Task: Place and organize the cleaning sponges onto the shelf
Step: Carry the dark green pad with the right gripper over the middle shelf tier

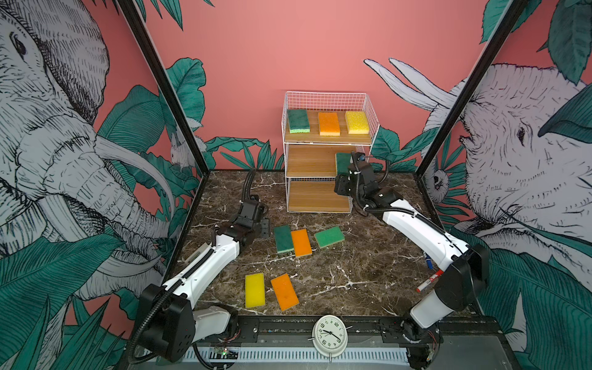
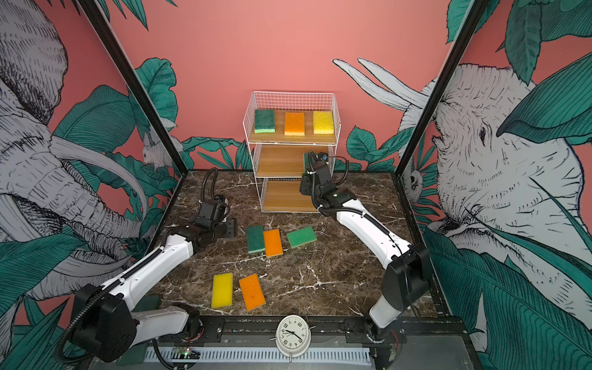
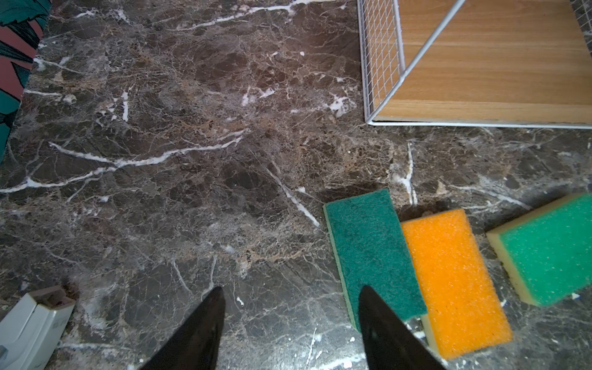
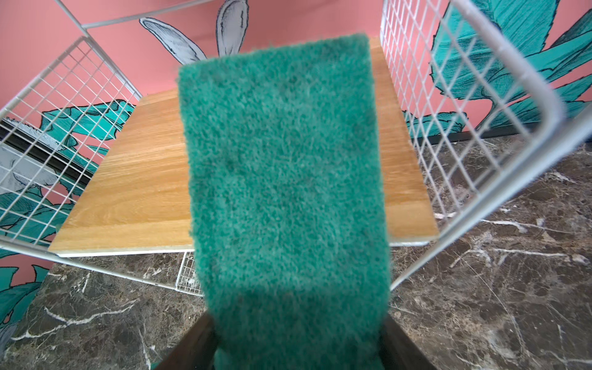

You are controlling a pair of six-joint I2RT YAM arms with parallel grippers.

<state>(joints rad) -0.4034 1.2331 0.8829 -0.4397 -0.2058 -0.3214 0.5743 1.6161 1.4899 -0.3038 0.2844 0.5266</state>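
Observation:
The shelf (image 1: pixel 307 161) stands at the back centre, and its top board carries a green (image 1: pixel 299 120), an orange (image 1: pixel 329 123) and a yellow sponge (image 1: pixel 357 122). My right gripper (image 4: pixel 296 317) is shut on a dark green sponge (image 4: pixel 285 179), which reaches over the right end of the middle board (image 4: pixel 134 179). On the table lie a dark green (image 1: pixel 283 238), an orange (image 1: pixel 301 242) and a lighter green sponge (image 1: pixel 329 236), and nearer the front a yellow (image 1: pixel 254 290) and an orange one (image 1: pixel 284 291). My left gripper (image 3: pixel 291 288) hangs open over bare marble, beside the dark green sponge (image 3: pixel 368 250).
A red-and-white marker (image 1: pixel 429 281) and a blue pen (image 1: pixel 427 261) lie by the right arm's base. A white clock (image 1: pixel 330 334) sits on the front rail. Black frame posts (image 1: pixel 166 93) and printed walls close in both sides. The bottom board (image 3: pixel 496 64) holds nothing.

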